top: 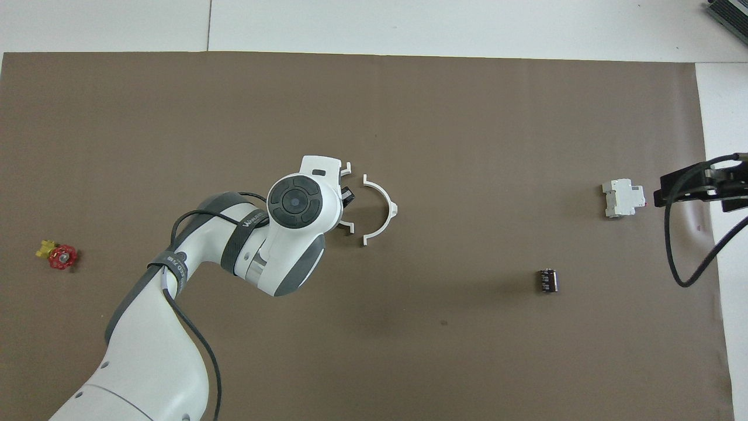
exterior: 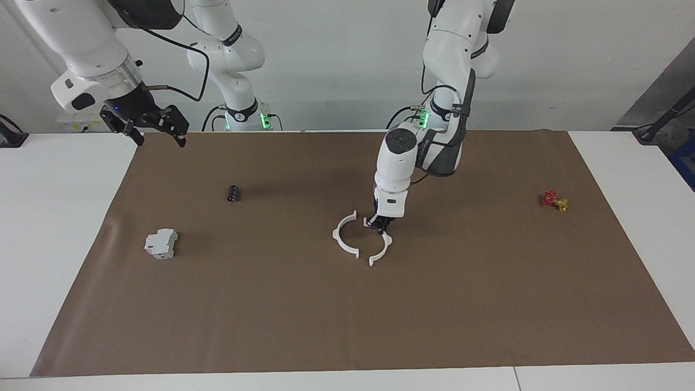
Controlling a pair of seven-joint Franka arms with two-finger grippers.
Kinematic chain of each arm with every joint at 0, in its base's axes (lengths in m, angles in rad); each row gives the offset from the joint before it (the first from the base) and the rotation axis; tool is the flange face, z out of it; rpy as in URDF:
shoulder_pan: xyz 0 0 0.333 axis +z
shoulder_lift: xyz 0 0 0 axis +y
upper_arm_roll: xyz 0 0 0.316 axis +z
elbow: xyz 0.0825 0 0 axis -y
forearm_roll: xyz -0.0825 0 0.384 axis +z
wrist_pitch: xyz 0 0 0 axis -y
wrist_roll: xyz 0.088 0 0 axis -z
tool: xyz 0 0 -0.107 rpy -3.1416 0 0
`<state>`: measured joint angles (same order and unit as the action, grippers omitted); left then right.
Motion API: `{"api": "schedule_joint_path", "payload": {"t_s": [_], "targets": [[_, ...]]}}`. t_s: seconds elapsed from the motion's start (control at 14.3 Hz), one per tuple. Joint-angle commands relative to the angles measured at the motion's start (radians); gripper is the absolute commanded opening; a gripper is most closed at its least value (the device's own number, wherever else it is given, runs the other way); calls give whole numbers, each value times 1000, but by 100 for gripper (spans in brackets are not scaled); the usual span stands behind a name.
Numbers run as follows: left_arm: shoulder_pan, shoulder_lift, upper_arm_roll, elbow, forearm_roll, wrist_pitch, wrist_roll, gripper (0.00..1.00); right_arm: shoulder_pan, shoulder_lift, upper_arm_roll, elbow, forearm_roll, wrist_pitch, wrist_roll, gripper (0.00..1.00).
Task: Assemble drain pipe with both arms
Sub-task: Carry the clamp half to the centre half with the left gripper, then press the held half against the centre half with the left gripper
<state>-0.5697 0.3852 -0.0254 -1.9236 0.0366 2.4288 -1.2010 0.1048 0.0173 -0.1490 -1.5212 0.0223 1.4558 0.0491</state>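
Observation:
The drain pipe lies as two white half-rings in the middle of the brown mat, open sides facing each other with a small gap. My left gripper (exterior: 378, 222) is down at the mid-arc of the half-ring toward the left arm's end (exterior: 384, 245) and is shut on it. In the overhead view my left hand hides most of that half-ring (top: 348, 169), and my left gripper (top: 347, 196) shows at its inner side. The other half-ring (exterior: 342, 239) (top: 386, 210) lies free. My right gripper (exterior: 158, 132) (top: 698, 188) waits open, raised over the right arm's end of the mat.
A grey-white boxy block (exterior: 161, 243) (top: 623, 197) and a small black cylinder (exterior: 233, 193) (top: 547, 280) lie toward the right arm's end. A red and yellow valve piece (exterior: 554, 200) (top: 58, 255) lies toward the left arm's end. The mat (exterior: 347, 315) covers most of the white table.

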Motion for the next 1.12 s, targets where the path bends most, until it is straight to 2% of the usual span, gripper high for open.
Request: {"api": "schedule_joint_path", "payload": {"t_s": [0.0, 1.05], "targets": [[-27, -9, 15, -31, 23, 6, -22, 0, 1, -14, -3, -19, 16, 5, 3, 100], [-58, -25, 18, -34, 83, -100, -46, 0, 1, -14, -3, -17, 16, 5, 3, 100]]}}
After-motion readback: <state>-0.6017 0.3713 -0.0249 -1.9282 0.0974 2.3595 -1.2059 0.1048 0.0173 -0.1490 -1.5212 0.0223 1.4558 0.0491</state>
